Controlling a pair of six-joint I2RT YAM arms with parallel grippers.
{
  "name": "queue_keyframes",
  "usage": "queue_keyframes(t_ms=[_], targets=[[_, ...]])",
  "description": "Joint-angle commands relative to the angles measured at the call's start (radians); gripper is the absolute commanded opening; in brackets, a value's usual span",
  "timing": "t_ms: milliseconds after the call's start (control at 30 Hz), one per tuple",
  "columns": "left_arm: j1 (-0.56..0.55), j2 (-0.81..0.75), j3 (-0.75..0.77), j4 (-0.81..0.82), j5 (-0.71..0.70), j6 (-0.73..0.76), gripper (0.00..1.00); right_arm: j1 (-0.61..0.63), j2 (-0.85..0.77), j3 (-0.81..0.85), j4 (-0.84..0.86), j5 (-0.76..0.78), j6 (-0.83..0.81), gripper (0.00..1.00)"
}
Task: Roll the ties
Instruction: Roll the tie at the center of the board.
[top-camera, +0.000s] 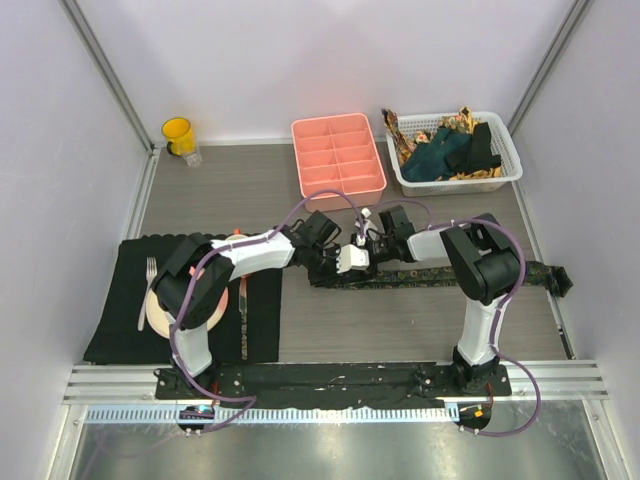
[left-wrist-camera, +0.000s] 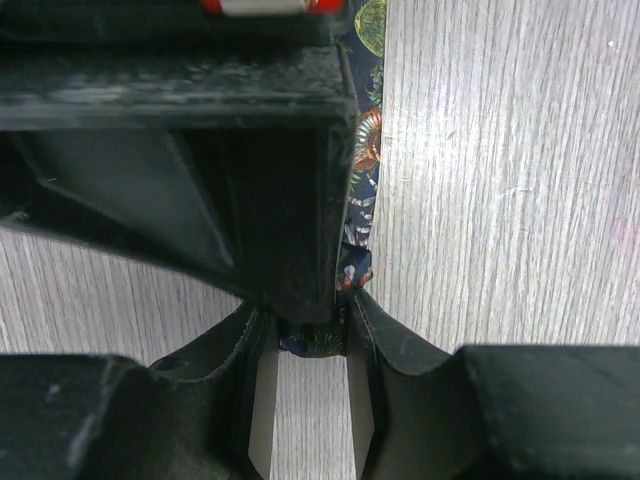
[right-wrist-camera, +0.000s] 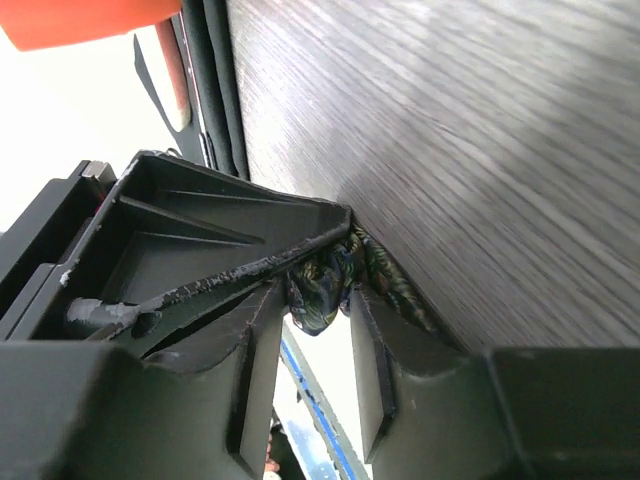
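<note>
A dark tie with a small multicoloured pattern (top-camera: 440, 275) lies stretched left to right across the middle of the wood table. Both grippers meet at its left end. My left gripper (top-camera: 345, 262) is part open around that bunched end; in the left wrist view the fabric (left-wrist-camera: 362, 150) runs away from the gripper (left-wrist-camera: 312, 338), which has it between its fingertips. My right gripper (top-camera: 363, 244) is closing on the same end from the other side. In the right wrist view a wad of tie (right-wrist-camera: 385, 272) sits at the gripper (right-wrist-camera: 318, 297). Teal, black and gold-brown ties (top-camera: 452, 150) lie heaped in a basket.
A white basket (top-camera: 510, 165) stands at the back right, with a pink compartment tray (top-camera: 337, 155) left of it. A yellow cup (top-camera: 178, 133) is at the back left. A black placemat (top-camera: 120, 300) at the front left carries a plate, a fork and a knife.
</note>
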Motion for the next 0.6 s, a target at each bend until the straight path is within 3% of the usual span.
queue_keyframes(t_ms=[0,33,100,200,333,433,567], targets=[[0.000,0.001,-0.006,-0.020,0.002,-0.003,0.33,0.022,0.004,0.043,-0.003,-0.011,-0.003,0.29],[0.000,-0.001,-0.008,-0.020,0.002,-0.001,0.33,0.020,0.006,0.051,-0.028,-0.011,-0.023,0.24],[-0.002,-0.004,-0.008,-0.019,-0.001,-0.012,0.35,0.022,0.007,0.074,-0.138,0.005,-0.107,0.01],[0.014,-0.019,-0.006,-0.028,0.005,-0.022,0.52,0.002,0.010,0.098,-0.248,0.042,-0.204,0.01],[0.070,-0.079,-0.039,-0.013,0.136,-0.041,0.74,-0.007,0.062,0.124,-0.321,0.056,-0.287,0.01],[0.112,-0.143,-0.132,0.087,0.224,-0.087,0.82,-0.007,0.092,0.120,-0.307,0.041,-0.295,0.01],[0.133,-0.224,-0.247,0.345,0.290,-0.206,0.82,-0.032,0.119,0.097,-0.283,0.030,-0.336,0.01]])
